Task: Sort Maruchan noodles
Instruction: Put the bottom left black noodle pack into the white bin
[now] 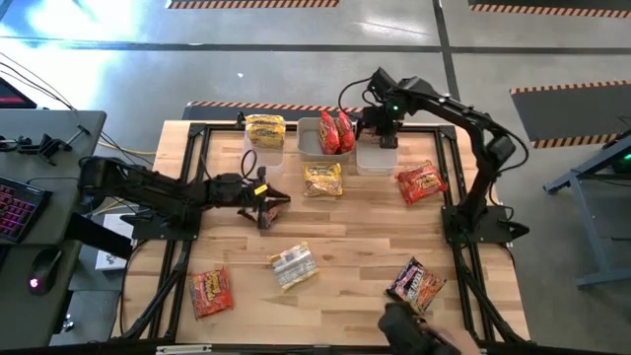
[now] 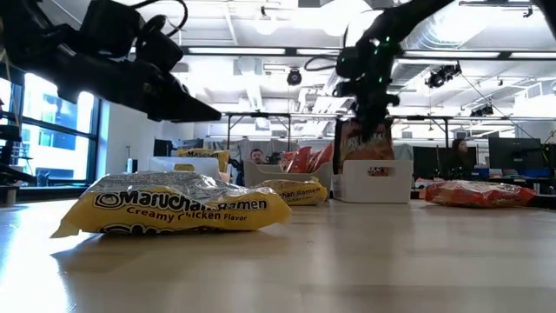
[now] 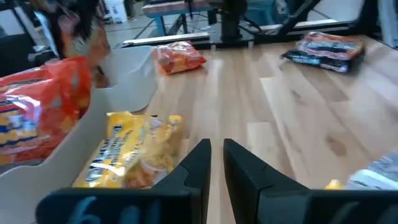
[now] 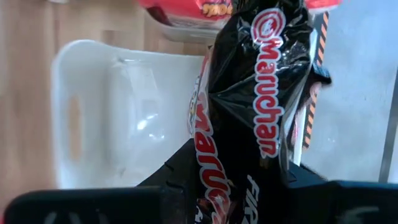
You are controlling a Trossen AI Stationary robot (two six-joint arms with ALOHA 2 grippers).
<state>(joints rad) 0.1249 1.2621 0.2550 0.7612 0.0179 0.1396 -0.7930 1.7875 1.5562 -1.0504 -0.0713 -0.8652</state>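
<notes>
High view: the right gripper point(image 1: 380, 126) was over the rightmost of three clear tubs point(image 1: 375, 158) at the far side of the table point(image 1: 355, 232). The middle tub point(image 1: 314, 146) held red packets point(image 1: 336, 131); the left one held yellow packets point(image 1: 264, 129). The left gripper point(image 1: 271, 204) was held well above bare wood near mid-table. Loose packets lay around: a yellow one point(image 1: 322, 179) in front of the tubs, a red one point(image 1: 420, 181) to the right, a pale yellow one point(image 1: 293, 265), a red one point(image 1: 210, 292) and a dark one point(image 1: 415, 283) towards the near edge.

Low view: a dark packet point(image 2: 363, 139) hung upright from the right gripper above the white-looking tub point(image 2: 375, 181).

Left wrist view: the left gripper's fingers point(image 3: 196, 167) stood almost together with nothing between them, next to the yellow packet point(image 3: 132, 150) lying beside a tub wall point(image 3: 118, 93).

Right wrist view: the right gripper's jaws were clamped on the black Maruchan packet point(image 4: 252, 106), the empty tub point(image 4: 118, 112) directly beneath.

Judgement: the step was the drop into the third tub. Done well, the packet should be lowered until its bottom edge is inside the rim, centred, then released; letting go too high risks it catching the wall or tipping toward the red packets.
</notes>
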